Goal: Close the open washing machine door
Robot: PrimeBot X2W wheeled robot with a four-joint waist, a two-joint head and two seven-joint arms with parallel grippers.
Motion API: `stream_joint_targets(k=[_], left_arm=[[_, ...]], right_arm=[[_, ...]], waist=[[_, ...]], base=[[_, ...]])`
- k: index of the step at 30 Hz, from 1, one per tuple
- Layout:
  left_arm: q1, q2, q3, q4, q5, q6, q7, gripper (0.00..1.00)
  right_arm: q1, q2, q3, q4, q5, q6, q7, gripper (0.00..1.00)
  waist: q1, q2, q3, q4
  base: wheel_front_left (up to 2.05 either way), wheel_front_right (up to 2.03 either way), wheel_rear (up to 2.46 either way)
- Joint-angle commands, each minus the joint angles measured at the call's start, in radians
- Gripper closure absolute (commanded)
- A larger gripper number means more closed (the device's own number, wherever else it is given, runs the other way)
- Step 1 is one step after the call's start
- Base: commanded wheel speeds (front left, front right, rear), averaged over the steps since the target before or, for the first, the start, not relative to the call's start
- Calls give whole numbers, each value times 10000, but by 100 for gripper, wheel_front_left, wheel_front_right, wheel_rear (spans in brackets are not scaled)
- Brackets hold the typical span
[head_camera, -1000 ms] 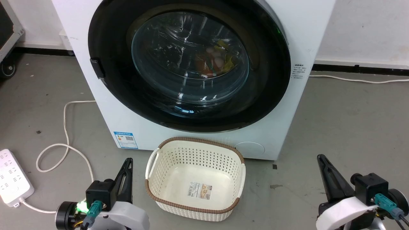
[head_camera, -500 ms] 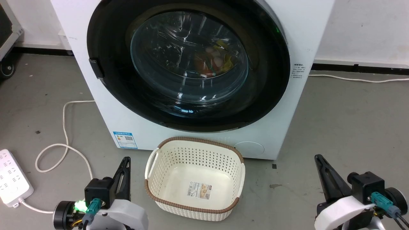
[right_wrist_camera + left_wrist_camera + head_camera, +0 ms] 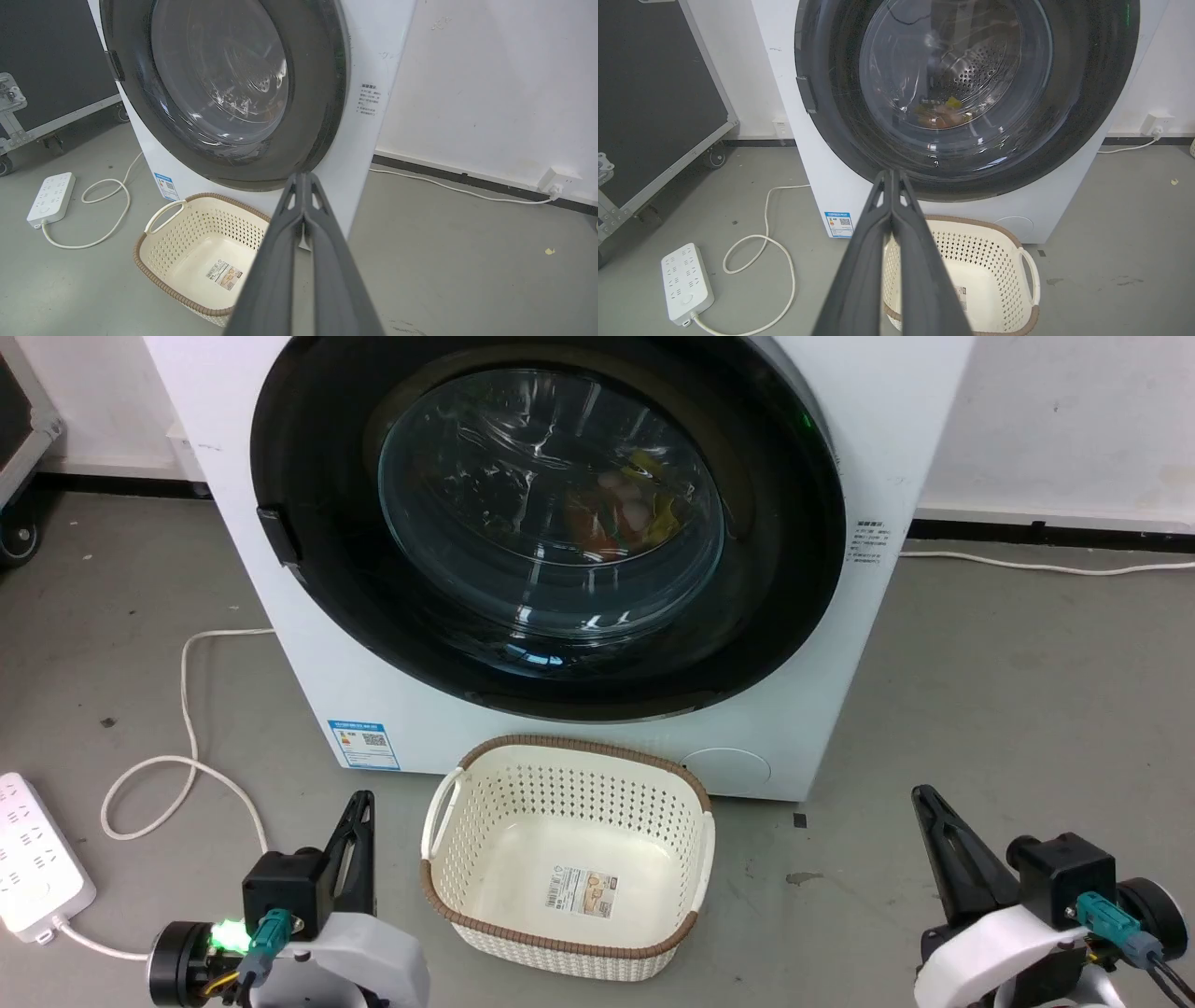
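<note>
1. The white washing machine (image 3: 822, 709) is seen standing on the grey floor (image 3: 1008, 709).
2. The washing machine door (image 3: 551, 523), black-framed with a bulging glass window, is seen lying flat against the washer's front. Coloured laundry is glimpsed through the glass.
3. A cream perforated basket (image 3: 579, 793) is set on the floor just before the washer, below the door.
4. The left gripper (image 3: 361, 800) is held low beside the basket's left – fingers pressed together, nothing held.
5. The right gripper (image 3: 924, 795) is held well apart to the basket's right – likewise closed and empty.
6. A white power strip (image 3: 33, 859) is laid at far left.
</note>
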Motion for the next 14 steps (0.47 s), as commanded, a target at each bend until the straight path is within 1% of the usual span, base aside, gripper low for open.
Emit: stream_joint_targets(k=[1, 14], left_arm=[[132, -14, 58, -74, 71, 50, 38, 100], [139, -20, 85, -170, 101, 114, 172, 100]], right_arm=[[177, 39, 32, -98, -81, -7, 45, 100], [189, 41, 87, -204, -128, -7, 179, 100]], waist=[[0, 0, 0, -1], [0, 0, 9, -14]], base=[[0, 0, 0], [0, 0, 0]])
